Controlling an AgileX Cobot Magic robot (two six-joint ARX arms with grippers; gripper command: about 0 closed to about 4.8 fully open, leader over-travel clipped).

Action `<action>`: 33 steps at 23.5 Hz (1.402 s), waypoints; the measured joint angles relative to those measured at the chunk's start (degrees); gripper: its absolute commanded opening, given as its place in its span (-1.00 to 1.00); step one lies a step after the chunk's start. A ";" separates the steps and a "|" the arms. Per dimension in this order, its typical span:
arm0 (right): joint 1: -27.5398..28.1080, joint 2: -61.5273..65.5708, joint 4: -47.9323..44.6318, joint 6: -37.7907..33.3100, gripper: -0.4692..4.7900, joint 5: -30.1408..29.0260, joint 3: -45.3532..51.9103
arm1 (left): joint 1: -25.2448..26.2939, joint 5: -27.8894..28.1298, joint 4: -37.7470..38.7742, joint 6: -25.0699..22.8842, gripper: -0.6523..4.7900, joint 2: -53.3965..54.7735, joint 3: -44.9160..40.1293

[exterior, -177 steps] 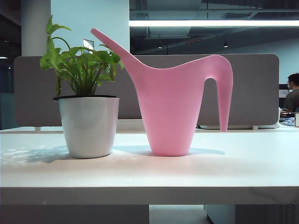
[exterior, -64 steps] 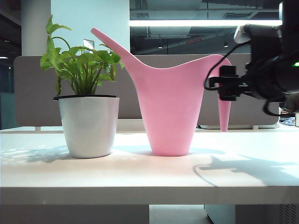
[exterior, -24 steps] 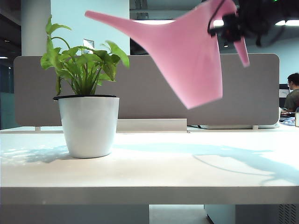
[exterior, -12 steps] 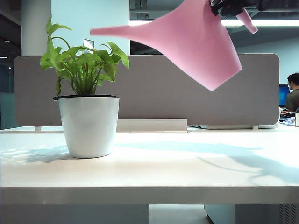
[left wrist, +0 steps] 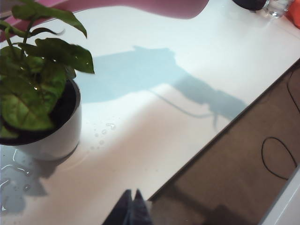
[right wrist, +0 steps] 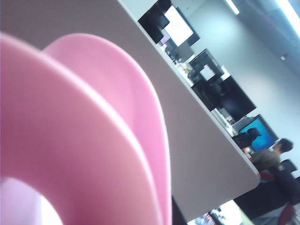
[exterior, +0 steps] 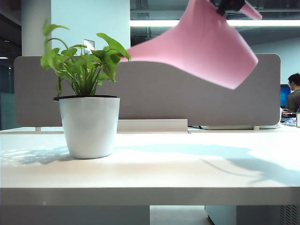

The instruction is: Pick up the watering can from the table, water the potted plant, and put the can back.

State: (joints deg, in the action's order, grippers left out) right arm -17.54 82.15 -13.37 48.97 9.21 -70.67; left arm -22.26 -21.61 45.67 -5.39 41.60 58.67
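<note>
The right gripper [exterior: 230, 4] sits at the top edge of the exterior view, its dark jaws closed on the handle of the pink watering can [exterior: 206, 47] and holding it in the air, well above the table [exterior: 150, 173]. The can is tipped steeply, base swung up and to the right, spout slanting down to the left so that its tip reaches into the upper leaves of the potted plant [exterior: 86, 103]. The plant stands on the left part of the tabletop in its white pot; nothing lies between it and the can. Behind both runs a grey partition panel [exterior: 150, 93], and a seated person [exterior: 293, 93] shows at the far right.

The right wrist view is largely filled on the left by the can's pink curves, with the partition and office screens beyond; the gripper itself is not visible there. The left wrist view shows the left gripper [left wrist: 132, 206] well above the table's near edge, its dark fingertips pressed together and holding nothing, with droplets [left wrist: 104, 131] on the table beside the pot.
</note>
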 measured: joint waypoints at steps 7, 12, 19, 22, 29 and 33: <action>-0.11 -3.34 0.07 2.64 -0.83 -0.07 -0.46 | 0.00 -0.02 0.00 0.00 -0.75 0.00 0.00; -0.17 -3.56 1.62 4.98 -0.83 -0.20 -0.42 | 0.02 -0.02 0.00 0.00 -0.75 0.00 0.00; -0.20 -3.56 1.81 8.76 -0.83 -0.28 -0.39 | 0.00 0.00 0.00 0.00 -0.75 0.00 0.00; -0.20 -3.56 1.81 8.81 -0.83 -0.37 -0.35 | 0.00 0.00 0.00 0.00 -0.75 0.00 0.00; -0.24 -3.56 1.84 9.07 -0.83 -3.32 -0.35 | 0.02 0.00 0.00 0.00 -0.75 0.00 0.00; -0.20 -3.56 1.81 5.44 -0.83 -2.84 -0.35 | 0.02 0.00 0.00 0.00 -0.75 0.00 0.00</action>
State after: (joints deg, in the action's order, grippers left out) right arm -17.74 78.59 -11.55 54.41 6.37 -71.02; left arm -22.24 -21.61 45.67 -5.39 41.60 58.67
